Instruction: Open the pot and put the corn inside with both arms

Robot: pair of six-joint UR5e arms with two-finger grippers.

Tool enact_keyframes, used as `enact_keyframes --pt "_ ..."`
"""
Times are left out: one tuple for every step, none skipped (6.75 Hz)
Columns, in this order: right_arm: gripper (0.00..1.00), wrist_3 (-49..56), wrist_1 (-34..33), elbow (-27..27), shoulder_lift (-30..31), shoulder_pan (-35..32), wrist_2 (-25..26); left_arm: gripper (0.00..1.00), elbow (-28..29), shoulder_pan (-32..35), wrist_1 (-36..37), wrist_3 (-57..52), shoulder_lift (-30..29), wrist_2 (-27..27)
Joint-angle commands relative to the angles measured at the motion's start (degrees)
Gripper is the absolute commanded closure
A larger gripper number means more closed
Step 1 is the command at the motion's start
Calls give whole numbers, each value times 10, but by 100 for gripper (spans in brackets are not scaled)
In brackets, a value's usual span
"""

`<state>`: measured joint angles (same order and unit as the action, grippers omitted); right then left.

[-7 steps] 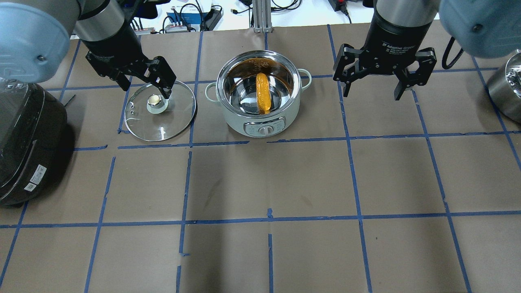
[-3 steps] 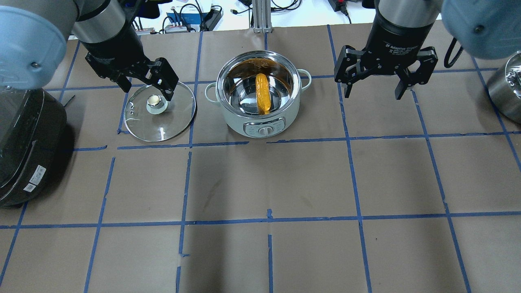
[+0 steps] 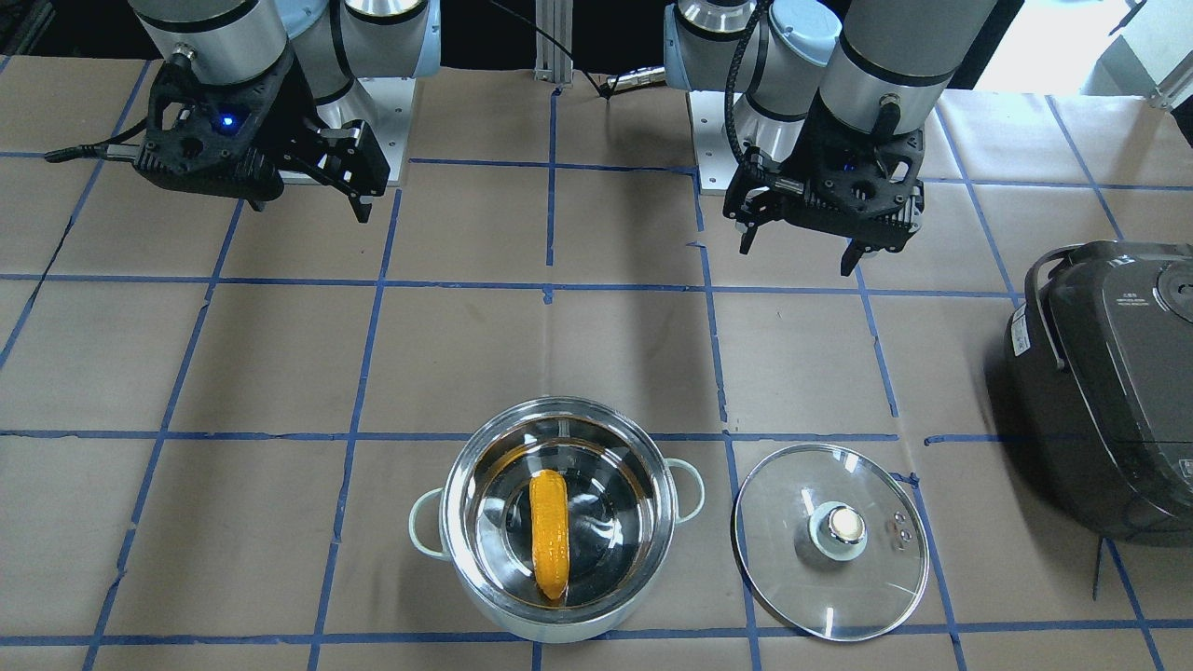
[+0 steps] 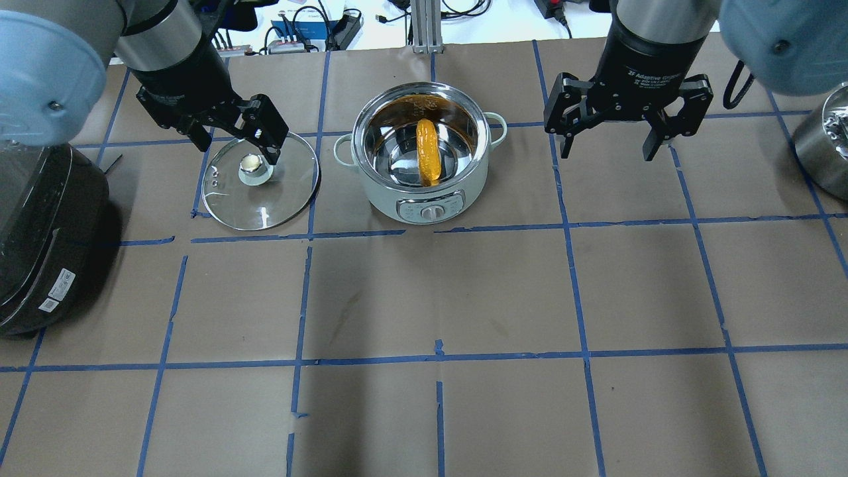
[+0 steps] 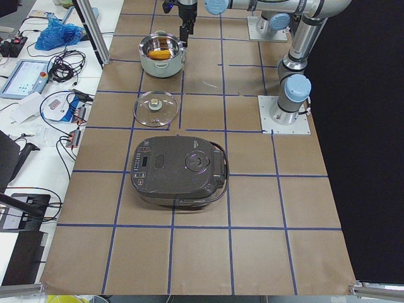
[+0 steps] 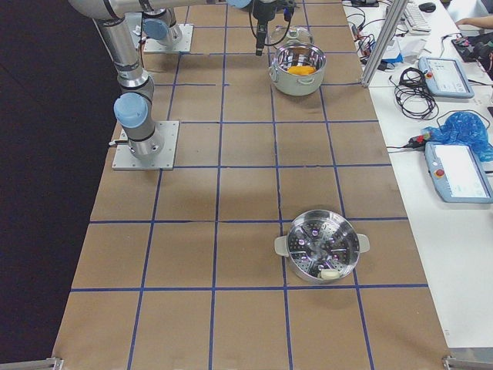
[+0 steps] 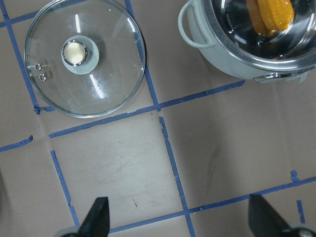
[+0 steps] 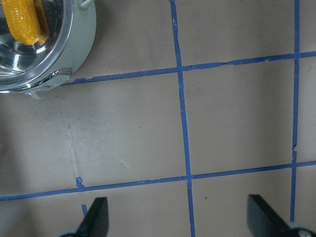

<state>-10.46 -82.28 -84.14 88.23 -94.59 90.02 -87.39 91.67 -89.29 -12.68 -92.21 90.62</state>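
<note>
The pot (image 4: 381, 195) stands open at the table's far middle, steel inside, with a pale green wall. The corn (image 4: 428, 151) lies inside it, also seen in the front view (image 3: 548, 533). The glass lid (image 4: 262, 202) lies flat on the table to the pot's left, knob up. My left gripper (image 4: 237, 151) hovers open and empty high above the table, on my side of the lid. My right gripper (image 4: 606, 157) hovers open and empty to the right of the pot. The left wrist view shows the lid (image 7: 108, 74) and the pot (image 7: 207, 44).
A dark grey rice cooker (image 4: 40, 232) sits at the left edge. A steel steamer pot (image 4: 825, 146) sits at the right edge. Cables and devices (image 4: 311, 26) lie beyond the table's far edge. Brown paper with blue tape lines (image 4: 437, 358) covers the table.
The left gripper has shifted only slightly, the right one not at all. The pot, the corn and the lid have not moved.
</note>
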Motion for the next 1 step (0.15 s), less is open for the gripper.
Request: enact_keyframes --pt "0 0 -1 2 1 -2 -2 0 -1 -2 0 -1 0 1"
